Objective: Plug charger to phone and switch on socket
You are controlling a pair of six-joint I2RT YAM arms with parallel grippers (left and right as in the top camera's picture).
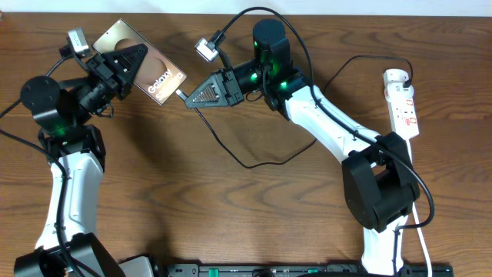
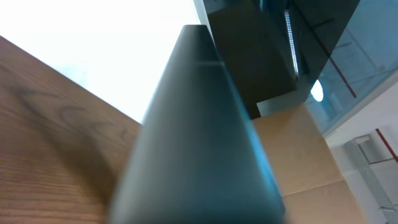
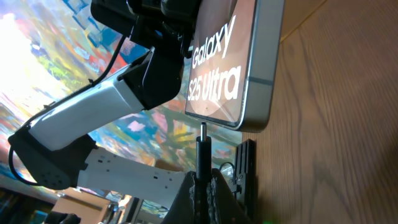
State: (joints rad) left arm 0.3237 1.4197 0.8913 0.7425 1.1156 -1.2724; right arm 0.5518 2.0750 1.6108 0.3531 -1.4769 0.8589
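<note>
The phone [image 1: 159, 78], bronze-faced with white Galaxy lettering, is held tilted above the table at the far left, with my left gripper [image 1: 137, 63] shut on its far part. In the left wrist view its dark edge [image 2: 199, 137] fills the middle of the frame, and the fingers are hidden. My right gripper [image 1: 189, 96] is shut on the charger [image 3: 203, 146] just behind its connector. The metal tip [image 3: 203, 129] points at the phone's bottom edge [image 3: 249, 118], touching it or a hair short. The black cable [image 1: 254, 163] loops over the table towards the white socket [image 1: 404, 108] at the right.
The socket's white lead [image 1: 424, 231] runs down the right side past the right arm's base [image 1: 377, 192]. A black rail [image 1: 307, 270] lies along the front edge. The cable's loop lies on the wood between the two arms.
</note>
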